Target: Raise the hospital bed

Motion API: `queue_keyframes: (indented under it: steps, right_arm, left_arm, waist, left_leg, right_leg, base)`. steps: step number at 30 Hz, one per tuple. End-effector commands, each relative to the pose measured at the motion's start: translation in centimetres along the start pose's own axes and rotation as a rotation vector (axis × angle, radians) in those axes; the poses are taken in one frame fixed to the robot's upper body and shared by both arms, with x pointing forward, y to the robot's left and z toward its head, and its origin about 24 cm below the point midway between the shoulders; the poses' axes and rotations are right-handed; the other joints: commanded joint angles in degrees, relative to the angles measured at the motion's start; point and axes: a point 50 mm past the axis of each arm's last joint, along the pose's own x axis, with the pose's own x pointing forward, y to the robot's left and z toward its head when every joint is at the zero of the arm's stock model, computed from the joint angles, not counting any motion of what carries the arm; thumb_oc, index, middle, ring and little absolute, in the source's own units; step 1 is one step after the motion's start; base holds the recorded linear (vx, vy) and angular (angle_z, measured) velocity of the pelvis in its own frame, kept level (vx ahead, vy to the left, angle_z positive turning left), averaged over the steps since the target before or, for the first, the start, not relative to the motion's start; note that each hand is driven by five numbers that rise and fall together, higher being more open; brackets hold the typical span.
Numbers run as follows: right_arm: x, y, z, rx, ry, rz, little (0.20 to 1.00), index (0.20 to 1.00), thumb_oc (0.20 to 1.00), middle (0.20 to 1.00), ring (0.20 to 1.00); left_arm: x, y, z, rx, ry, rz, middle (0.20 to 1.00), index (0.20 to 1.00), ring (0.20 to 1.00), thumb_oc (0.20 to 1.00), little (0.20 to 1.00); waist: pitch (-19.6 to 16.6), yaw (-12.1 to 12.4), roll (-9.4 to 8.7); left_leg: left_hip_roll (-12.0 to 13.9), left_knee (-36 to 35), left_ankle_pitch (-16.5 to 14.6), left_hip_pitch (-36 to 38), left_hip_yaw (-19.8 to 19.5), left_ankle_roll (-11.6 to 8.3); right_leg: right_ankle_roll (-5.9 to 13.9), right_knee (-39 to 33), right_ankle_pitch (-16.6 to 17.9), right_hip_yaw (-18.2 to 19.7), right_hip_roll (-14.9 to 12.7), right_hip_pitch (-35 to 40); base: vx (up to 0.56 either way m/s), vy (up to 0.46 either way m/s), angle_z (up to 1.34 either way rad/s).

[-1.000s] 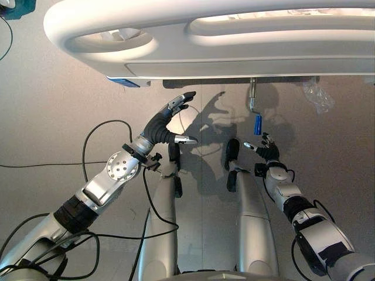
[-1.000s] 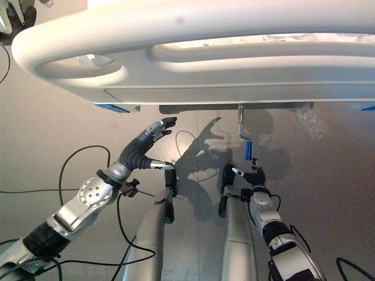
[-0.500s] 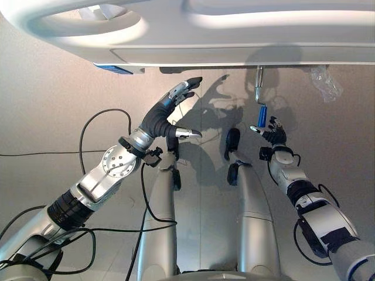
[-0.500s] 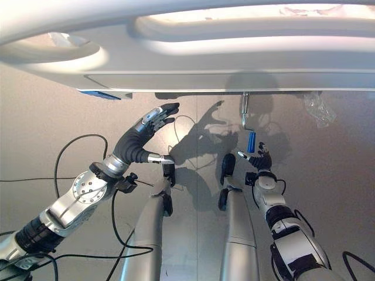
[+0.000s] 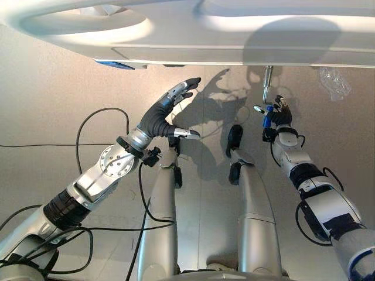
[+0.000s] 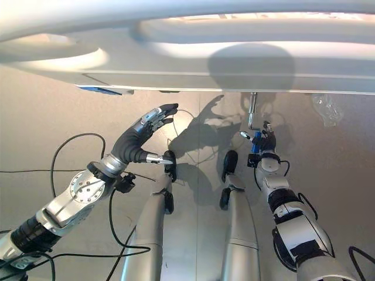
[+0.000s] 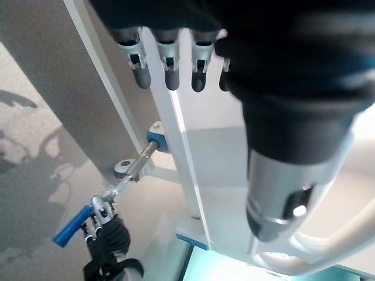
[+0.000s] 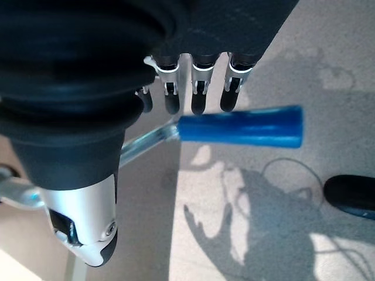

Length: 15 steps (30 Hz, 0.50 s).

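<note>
Blue crank grip on steel rod hangs below bed footboard. Rigid, slick; take grip squarely. Right hand at grip, fingers straight, contact uncertain. Left hand spread, idle.

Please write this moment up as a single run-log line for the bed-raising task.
stage: reaching crank | right hand: open, at blue crank handle, not gripping | left hand: open, idle, raised below footboard | bed: not yet cranked

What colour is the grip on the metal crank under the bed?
Blue. The crank's plastic grip shows best in the right wrist view.
</note>
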Motion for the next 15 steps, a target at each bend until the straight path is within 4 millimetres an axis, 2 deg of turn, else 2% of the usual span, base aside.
queue_keyframes:
  steps: [1,11,15]
  right_arm:
    - [0.4,-1.1,0.4,0.002,-0.011,-0.026,1.0,1.0,1.0,1.0,1.0]
    - [0.7,-1.1,-0.3,-0.03,0.06,0.004,1.0,1.0,1.0,1.0,1.0]
    - [0.6,-1.6,-1.7,-0.037,0.145,-0.011,1.0,1.0,1.0,1.0,1.0]
  left_arm:
    - [0.0,-1.4,3.0,-0.025,-0.151,-0.06,1.0,1.0,1.0,1.0,1.0]
    - [0.3,-1.2,3.4,0.01,-0.151,-0.103,1.0,1.0,1.0,1.0,1.0]
    - [0.5,-1.5,3.7,-0.028,-0.174,-0.107,1.0,1.0,1.0,1.0,1.0]
  waist:
    - [-1.0,-0.3,0.49]
    - [-1.0,0.2,1.08]
    - [-1.0,0.5,1.88]
  left_leg:
    - [-0.9,-1.4,0.1,0.3,1.5,0.76]
    - [-0.8,-1.8,0.2,-0.1,1.6,0.82]
    - [-1.1,-1.5,0.0,-0.8,1.6,0.84]
  right_leg:
    - [4.25,-2.8,1.5,0.1,0.4,1.3]
    - [4.24,-3.0,1.7,0.1,0.6,0.6]
    - [4.27,-2.8,1.6,0.1,0.5,0.0]
  base:
    - [0.0,0.0,0.0]
    - [0.0,0.001,0.0]
    - [0.0,0.0,0.0]
